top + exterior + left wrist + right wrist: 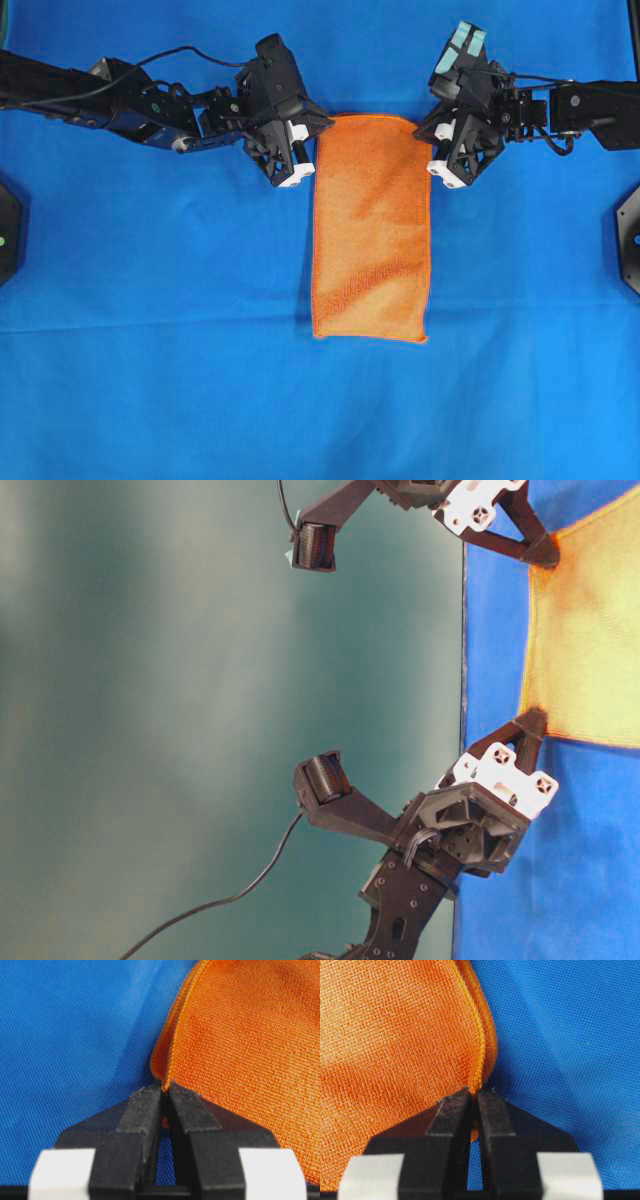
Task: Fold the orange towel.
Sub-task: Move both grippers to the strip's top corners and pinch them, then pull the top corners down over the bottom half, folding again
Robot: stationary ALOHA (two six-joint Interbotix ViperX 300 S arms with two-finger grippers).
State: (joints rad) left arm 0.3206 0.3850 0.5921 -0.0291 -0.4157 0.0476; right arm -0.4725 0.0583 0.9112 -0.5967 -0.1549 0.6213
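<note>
The orange towel [371, 228] is lying spread out mid-worktop [150, 380] on the blue covering — the left gripper [164, 1091] and right gripper [471, 1096] are each pinching a far corner, fingers [145, 1110] clamped tight.

The orange towel [245, 1045] is fuzzy cloth with a coarse, nubbly pile, matt, and a thin stitched hem runs along its edge. Around the towel, the blue table covering [70, 1035] is a finer, flat woven fabric with a faint sheen. The left gripper [164, 1091] and right gripper [471, 1095] are matt black plastic, rough-grained at the fingertips, with smooth white plastic blocks behind.
</note>
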